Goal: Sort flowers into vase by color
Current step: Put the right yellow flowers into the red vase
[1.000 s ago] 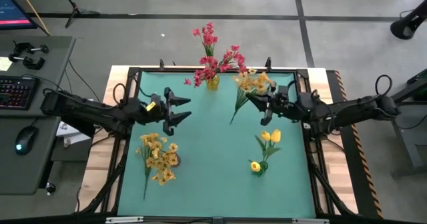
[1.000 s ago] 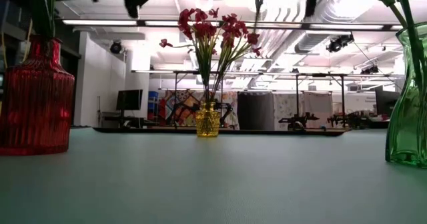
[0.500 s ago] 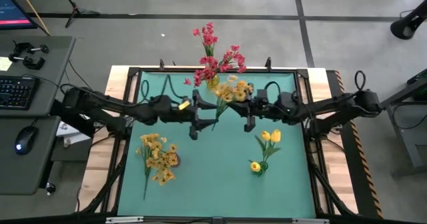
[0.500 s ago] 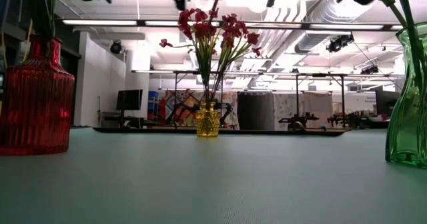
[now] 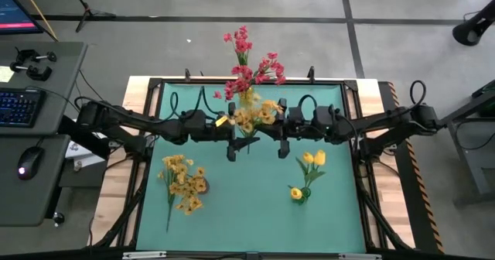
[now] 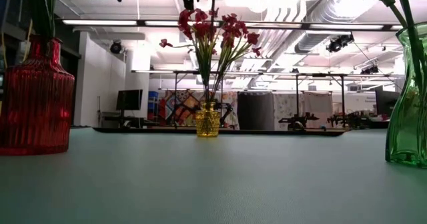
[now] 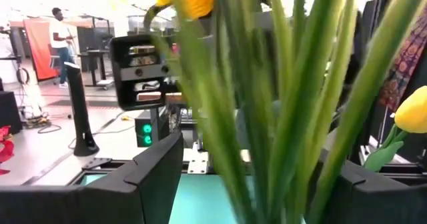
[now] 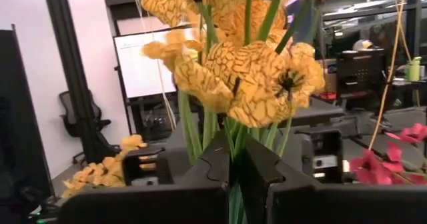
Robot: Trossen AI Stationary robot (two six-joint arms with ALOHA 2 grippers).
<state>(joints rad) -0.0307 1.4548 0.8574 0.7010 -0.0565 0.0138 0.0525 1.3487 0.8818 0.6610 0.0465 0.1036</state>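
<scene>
An orange-yellow spray [image 5: 251, 116] hangs above the table's middle between both grippers. My right gripper [image 5: 267, 131] is shut on its green stems [image 8: 233, 141], and the blossoms [image 8: 257, 77] stand just past the fingers. My left gripper [image 5: 246, 138] is open, with one finger [image 7: 157, 174] on each side of the same stems [image 7: 267, 117]; I see no touch. A yellow vase [image 5: 246, 96] at the far edge holds red-pink flowers [image 6: 210, 31]. A red vase [image 6: 33, 97] at the near left holds orange-yellow sprays [image 5: 184, 183]. A green vase [image 6: 407, 97] at the near right holds yellow tulip buds [image 5: 312, 159]. My right gripper pinches the spray's bundled green stems [image 8: 235, 151] between its two fingers, just below the blossoms. It comes level from the table's right, with the fingers lying across the stems. The spray is lifted clear of the table.
The teal mat [image 5: 247, 206] is bordered by a dark frame [image 5: 148, 136]. The three vases stand at the far middle, near left and near right, with bare mat [image 6: 213, 177] between them. A desk with a keyboard [image 5: 17, 105] and a mouse stands left of the table.
My right gripper has carried the orange-yellow spray from the table's right side toward its middle. My left gripper has moved right to meet it, so the stems now stand between its open fingers. The vases have stayed put.
</scene>
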